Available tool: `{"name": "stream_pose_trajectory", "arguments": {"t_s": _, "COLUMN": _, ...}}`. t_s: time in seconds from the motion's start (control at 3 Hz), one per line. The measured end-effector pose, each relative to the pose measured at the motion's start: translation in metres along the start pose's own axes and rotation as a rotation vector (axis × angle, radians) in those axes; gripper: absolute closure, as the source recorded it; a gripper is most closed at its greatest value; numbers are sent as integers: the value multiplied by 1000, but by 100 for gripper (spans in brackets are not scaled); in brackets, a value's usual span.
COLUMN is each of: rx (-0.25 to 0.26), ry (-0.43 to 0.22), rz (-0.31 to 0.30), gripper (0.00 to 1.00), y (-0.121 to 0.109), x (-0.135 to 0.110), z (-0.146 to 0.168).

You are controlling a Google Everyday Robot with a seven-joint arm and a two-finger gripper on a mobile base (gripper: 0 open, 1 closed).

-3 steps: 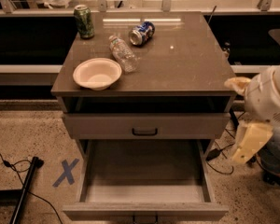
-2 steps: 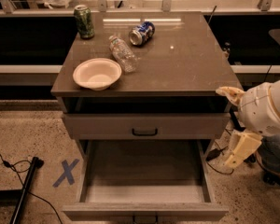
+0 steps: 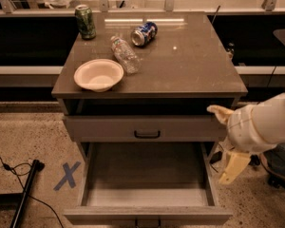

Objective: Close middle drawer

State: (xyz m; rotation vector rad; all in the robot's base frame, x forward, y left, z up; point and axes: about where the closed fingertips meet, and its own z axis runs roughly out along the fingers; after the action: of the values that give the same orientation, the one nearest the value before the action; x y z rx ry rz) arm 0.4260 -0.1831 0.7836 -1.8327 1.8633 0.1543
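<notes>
Camera view shows the middle drawer [image 3: 147, 215] closest to us, at the very bottom. It is pulled far out and we can see all the way into it. Nothing lies inside. It is just as far out as it was a second ago, so the job is not begun.

To the right of it is the tool [image 3: 226, 139]. Its two cream fingers [image 3: 233, 167] are spread apart and hold nothing. One points down beside the drawer's right wall and the other points left across the right end of the top drawer. The white arm [image 3: 263, 122] has come lower and a little closer to the drawer in the last second. I think it is getting ready to push. It does not touch the drawer front yet.

Above the open drawer is the top drawer [image 3: 109, 127], with its black handle [image 3: 147, 134].

On the table [image 3: 199, 70] sit a white bowl [image 3: 99, 74], a plastic bottle [image 3: 125, 55] lying down, a blue can [image 3: 143, 33] on its side, and farthest, a green can [image 3: 85, 21] standing up.
</notes>
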Motion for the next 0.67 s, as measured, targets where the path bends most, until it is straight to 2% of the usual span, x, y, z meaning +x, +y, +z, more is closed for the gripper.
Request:
{"name": "stream_pose_trajectory", "arguments": {"t_s": 0.33, "rx": -10, "ry": 85, "rz": 28, "gripper": 0, "y": 30, "x": 38, "z": 62}}
{"name": "stream_pose_trajectory", "arguments": {"t_s": 0.67, "rx": -37, "ry": 149, "rz": 25, "gripper": 0, "y": 47, "x": 64, "z": 102}}
